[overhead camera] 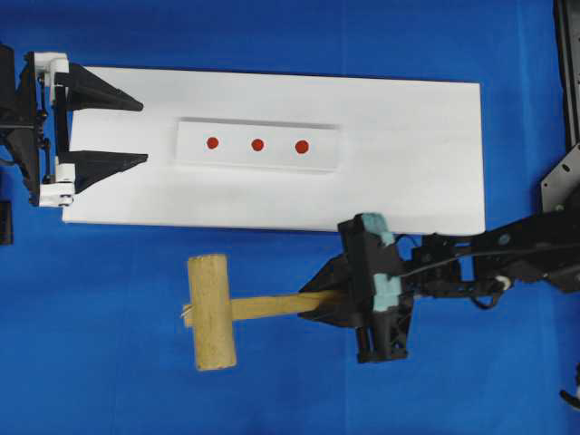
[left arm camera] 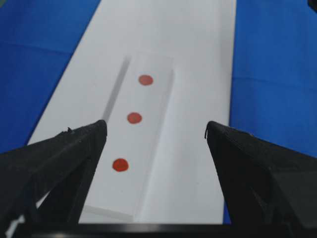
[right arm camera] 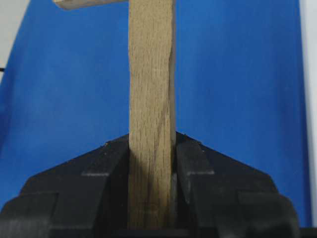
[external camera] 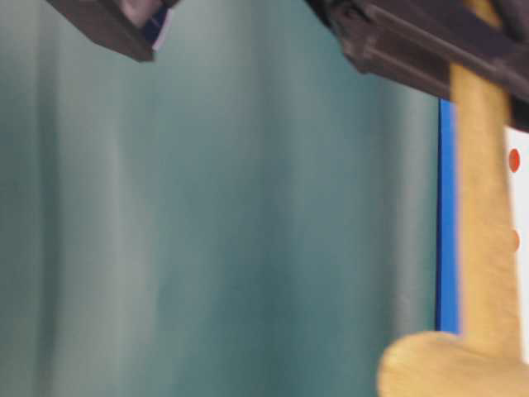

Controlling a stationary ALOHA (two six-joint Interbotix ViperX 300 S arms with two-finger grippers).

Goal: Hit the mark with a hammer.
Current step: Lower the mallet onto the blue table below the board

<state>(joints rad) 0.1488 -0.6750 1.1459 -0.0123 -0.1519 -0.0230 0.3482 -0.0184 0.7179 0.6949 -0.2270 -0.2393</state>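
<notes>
right pincer (overhead camera: 328, 302) grips hammer (overhead camera: 227, 310) handle, head pointing left; left pincer (overhead camera: 140, 132) wide.

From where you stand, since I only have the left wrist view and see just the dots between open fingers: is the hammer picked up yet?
Observer: Yes. The right gripper is shut on the hammer by its handle.
Operator: Where is its head?
Observer: Over the blue cloth, off the white board.
Operator: Which dot is the mark?
Observer: The largest one, farthest from the left gripper.
</notes>
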